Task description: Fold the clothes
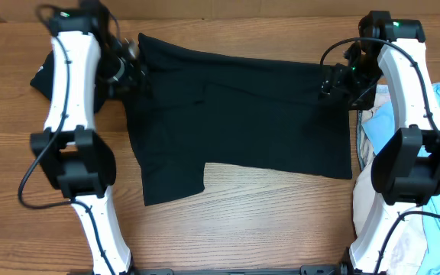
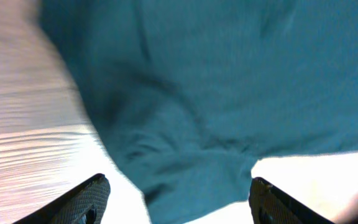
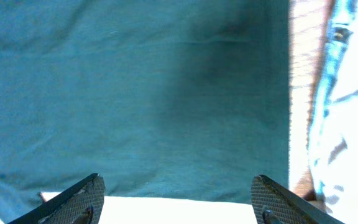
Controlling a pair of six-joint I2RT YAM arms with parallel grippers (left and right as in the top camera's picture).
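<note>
**Pinch both ends, then fold**

The shirt (image 1: pixel 243 114) lies spread flat on the bench (image 1: pixel 266 221). The left gripper (image 2: pixel 179 186) hovers over the shirt's left edge, jaws apart and empty. The right gripper (image 3: pixel 179 186), also wide open, hangs over the shirt's far-right corner. For a clean fold, both should probably pinch only the top layer, then lift evenly together.

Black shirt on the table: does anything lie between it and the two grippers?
Nothing visible. The left gripper and right gripper have open fingers directly over the black shirt, only cloth below. The pile of light clothes lies beside its right edge, not on it.
</note>
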